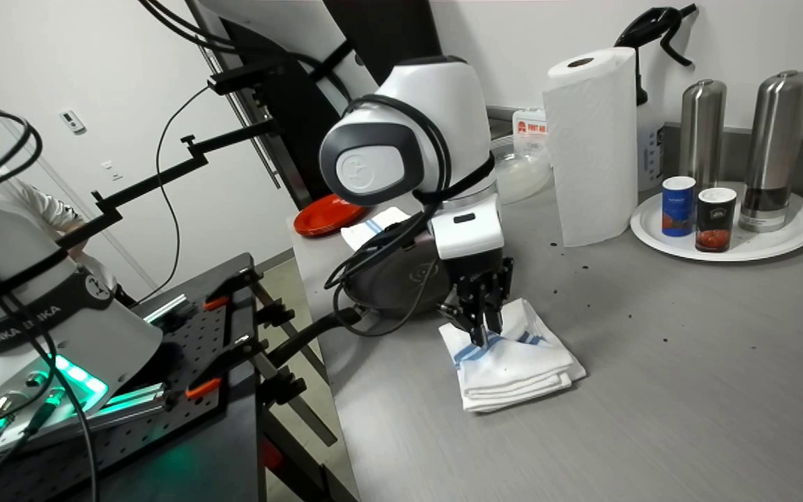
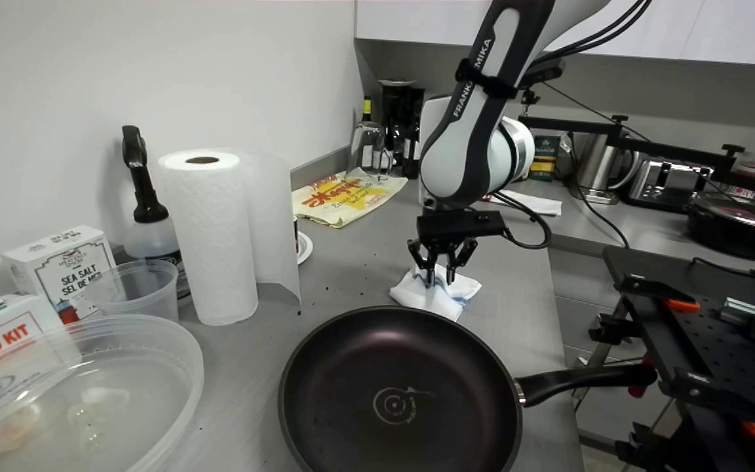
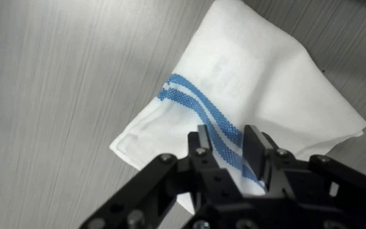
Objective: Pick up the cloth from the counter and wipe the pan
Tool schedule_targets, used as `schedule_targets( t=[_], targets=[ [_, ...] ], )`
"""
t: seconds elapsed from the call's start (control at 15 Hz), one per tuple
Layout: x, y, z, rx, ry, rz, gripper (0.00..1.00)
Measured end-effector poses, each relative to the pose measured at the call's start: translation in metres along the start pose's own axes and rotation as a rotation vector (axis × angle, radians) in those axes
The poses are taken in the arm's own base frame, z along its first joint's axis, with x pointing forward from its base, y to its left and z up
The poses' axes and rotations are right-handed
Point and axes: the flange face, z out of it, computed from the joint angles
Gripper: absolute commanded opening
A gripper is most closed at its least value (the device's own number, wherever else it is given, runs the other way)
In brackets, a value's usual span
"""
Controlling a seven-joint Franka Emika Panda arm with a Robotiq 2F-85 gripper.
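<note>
The cloth, white with blue stripes, lies folded on the grey counter [image 1: 652, 432]; it shows in both exterior views [image 1: 523, 369] [image 2: 431, 303] and fills the middle of the wrist view [image 3: 230, 63]. My gripper points down at the cloth in both exterior views [image 1: 486, 333] [image 2: 440, 282]. In the wrist view the gripper's fingertips [image 3: 224, 135] stand apart, with striped cloth showing between them. I cannot tell whether they touch it. The dark pan [image 2: 404, 380] lies beside the cloth, its black handle over the counter edge. In an exterior view the pan [image 1: 401, 279] is partly hidden by arm and cables.
A paper towel roll [image 1: 591, 153] stands near the wall. A white plate [image 1: 785, 240] holds grinders and small shakers. A red plate [image 1: 328, 215] and another striped white cloth [image 1: 380, 222] lie beyond the pan. A clear plastic tub [image 2: 154, 354] is beside the pan.
</note>
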Motion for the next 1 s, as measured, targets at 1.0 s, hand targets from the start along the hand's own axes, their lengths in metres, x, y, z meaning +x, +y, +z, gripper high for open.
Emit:
schedule_targets(
  t=[1.0],
  targets=[
    [-0.04, 0.005, -0.103, 0.039, -0.107, -0.353, 1.0]
  ],
)
